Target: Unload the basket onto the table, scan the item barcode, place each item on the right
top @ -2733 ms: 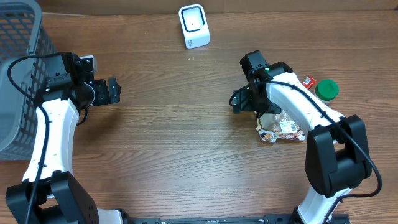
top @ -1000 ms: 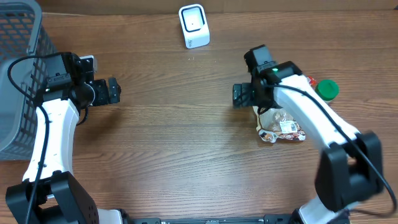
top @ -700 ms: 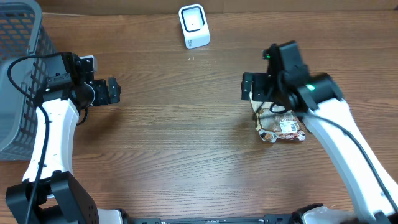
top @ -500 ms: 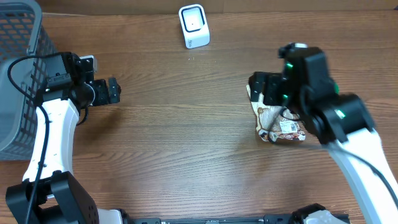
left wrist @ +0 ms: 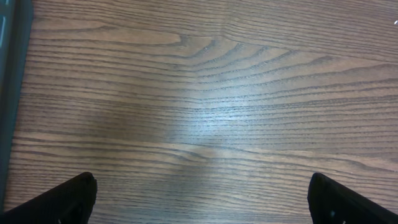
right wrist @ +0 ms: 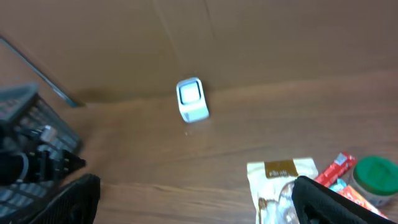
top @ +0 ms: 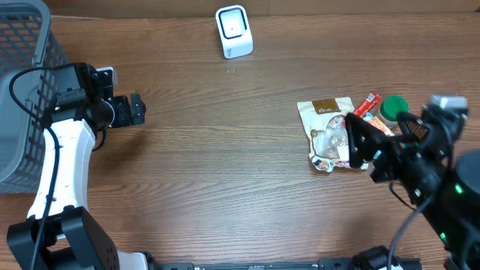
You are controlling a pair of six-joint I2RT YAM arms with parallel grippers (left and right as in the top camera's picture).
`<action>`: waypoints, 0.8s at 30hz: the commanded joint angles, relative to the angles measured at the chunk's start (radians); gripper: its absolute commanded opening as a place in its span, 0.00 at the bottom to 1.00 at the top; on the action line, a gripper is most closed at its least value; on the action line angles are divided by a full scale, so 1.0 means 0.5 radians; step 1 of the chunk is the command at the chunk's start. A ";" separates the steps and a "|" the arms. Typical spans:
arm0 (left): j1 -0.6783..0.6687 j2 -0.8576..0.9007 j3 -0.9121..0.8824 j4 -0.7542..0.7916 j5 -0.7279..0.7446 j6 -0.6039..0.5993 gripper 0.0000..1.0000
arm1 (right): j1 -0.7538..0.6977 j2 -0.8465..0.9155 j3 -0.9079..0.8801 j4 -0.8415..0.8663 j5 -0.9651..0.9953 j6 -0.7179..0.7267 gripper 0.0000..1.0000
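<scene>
1. Snack pouch [top: 328,127] lies flat on the right half of the table [top: 225,172], well apart from the barcode scanner [top: 233,31]. It is not held.
2. Surface: brown wood-grain tabletop with a matte sheen and long wavy grain lines that are clear in the left wrist view. Behind the far edge the right wrist view shows a plain tan wall [right wrist: 261,43], cardboard-like.
3. Pouch: crinkled clear plastic with a tan header strip, contents pale and lumpy. Touching its upper right corner is a red sachet [top: 367,103], and just beside that a round green lid [top: 392,107].
4. Scanner: small white box with rounded corners and a pale window on its face, upright near the far edge.
5. Grey plastic basket [top: 22,52], open mesh, at the far left corner.
6. Left gripper [top: 139,109]: jaws spread wide, nothing between them, above bare wood near the basket.
7. Right gripper [right wrist: 199,202]: jaws also fully apart and empty, raised high above the pouch and hiding its right part from overhead.
</scene>
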 commanded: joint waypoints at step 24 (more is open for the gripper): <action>-0.003 0.011 0.028 0.007 0.017 0.024 1.00 | -0.109 -0.745 -0.693 0.175 0.087 -0.012 1.00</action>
